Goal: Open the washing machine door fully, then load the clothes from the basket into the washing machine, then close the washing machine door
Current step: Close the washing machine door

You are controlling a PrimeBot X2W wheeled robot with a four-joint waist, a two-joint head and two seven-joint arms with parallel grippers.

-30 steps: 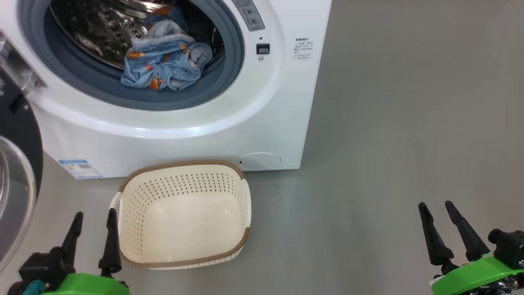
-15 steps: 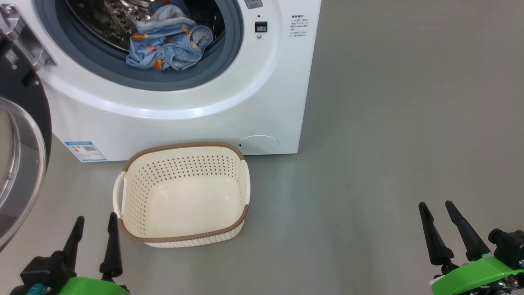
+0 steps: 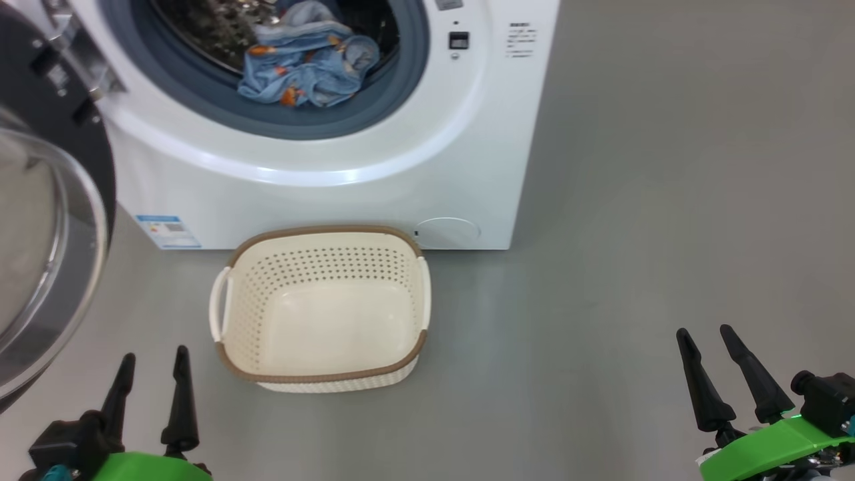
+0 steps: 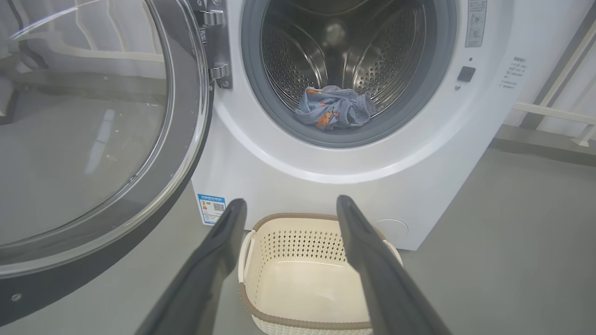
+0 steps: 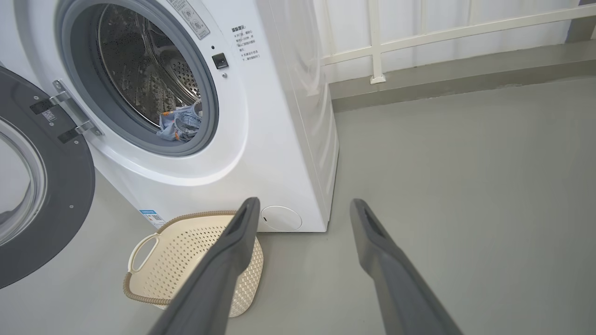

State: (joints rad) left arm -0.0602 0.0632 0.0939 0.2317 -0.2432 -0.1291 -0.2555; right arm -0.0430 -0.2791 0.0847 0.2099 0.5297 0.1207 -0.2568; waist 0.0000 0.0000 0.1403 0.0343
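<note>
The white washing machine stands with its door swung wide to the left. Light blue clothes with orange prints lie at the drum's front lip. On the floor before the machine sits the cream basket, with nothing in it. My left gripper is open at the lower left, just left of the basket. At the lower right my right gripper is open over bare floor.
Grey floor stretches to the right of the machine. A white railing and a low grey ledge run along the back wall. The open door's black ring takes up the space left of the basket.
The whole head view has shifted, so the machine and basket now sit further right and the door shows more. Both grippers hold their places, open.
</note>
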